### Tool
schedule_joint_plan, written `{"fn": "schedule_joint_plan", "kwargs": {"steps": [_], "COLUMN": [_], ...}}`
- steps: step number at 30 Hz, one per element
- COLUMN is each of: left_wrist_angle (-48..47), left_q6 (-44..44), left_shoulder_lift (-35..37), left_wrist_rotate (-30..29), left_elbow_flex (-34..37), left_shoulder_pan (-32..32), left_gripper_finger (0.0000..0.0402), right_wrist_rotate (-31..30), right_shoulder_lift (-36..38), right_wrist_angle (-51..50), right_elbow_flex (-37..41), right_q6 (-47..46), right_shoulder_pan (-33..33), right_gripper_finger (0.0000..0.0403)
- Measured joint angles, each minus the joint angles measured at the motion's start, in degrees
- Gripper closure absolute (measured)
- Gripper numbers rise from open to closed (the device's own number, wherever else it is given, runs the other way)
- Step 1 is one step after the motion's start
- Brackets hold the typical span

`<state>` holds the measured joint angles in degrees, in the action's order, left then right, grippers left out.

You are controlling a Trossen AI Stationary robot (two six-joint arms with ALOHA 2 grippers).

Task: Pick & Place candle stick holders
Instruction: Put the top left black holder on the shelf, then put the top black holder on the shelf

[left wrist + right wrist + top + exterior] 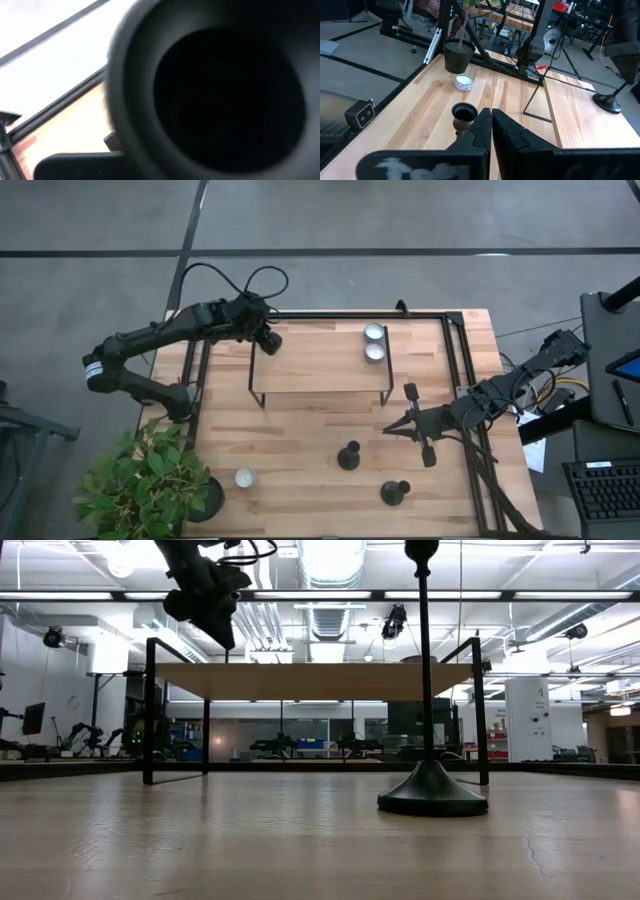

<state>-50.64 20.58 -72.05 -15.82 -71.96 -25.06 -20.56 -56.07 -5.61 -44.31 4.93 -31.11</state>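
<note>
My left gripper (262,335) hangs over the far left corner of the raised wooden shelf (320,370), shut on a black candle stick holder (220,95) that fills the left wrist view. Two silver cup holders (374,341) stand on the shelf's far right part. On the table stand two black holders (348,456) (396,493) and one silver cup (244,477). My right gripper (392,429) waits shut at the table's right, pointing toward the table's left, beyond the nearer black holder (463,114). My left gripper holds the black holder (269,345) from above, slanting down toward the table's right. The holder itself hides the place of contact in the wrist view, so the part held cannot be told. The holder's base rests on the shelf top (310,668).
A black plant pot (205,500) with a leafy plant stands at the near left corner. The shelf's black legs (149,710) and the black frame rails (455,380) border the work area. Open wood lies between the shelf and the near holders.
</note>
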Motion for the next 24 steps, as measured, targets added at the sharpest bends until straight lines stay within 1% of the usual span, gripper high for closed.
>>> {"fn": "schedule_joint_plan", "kwargs": {"steps": [4, 16, 21, 24], "left_wrist_angle": [-1.3, -2.2, -2.6, -3.2], "left_q6": [0.4, 0.4, 0.2, 0.3], "left_shoulder_lift": [0.0, 0.7, 2.6, 3.8], "left_wrist_rotate": [0.1, -0.1, 2.8, 6.1], "left_elbow_flex": [0.0, 0.0, 0.0, 0.0], "left_shoulder_pan": [0.0, 0.6, 0.7, 1.1], "left_gripper_finger": [0.0352, 0.0266, 0.0239, 0.0232], "right_wrist_rotate": [0.0, 0.0, 0.0, 0.0], "right_shoulder_lift": [0.0, 0.0, 0.0, 0.0], "right_wrist_angle": [0.0, 0.1, 0.0, 0.1], "right_elbow_flex": [0.0, 0.1, 0.2, 0.3], "right_q6": [0.0, -0.4, -0.5, -0.5], "right_shoulder_pan": [0.0, 0.1, 0.1, 0.1], "right_gripper_finger": [0.0394, 0.0394, 0.0394, 0.0394]}}
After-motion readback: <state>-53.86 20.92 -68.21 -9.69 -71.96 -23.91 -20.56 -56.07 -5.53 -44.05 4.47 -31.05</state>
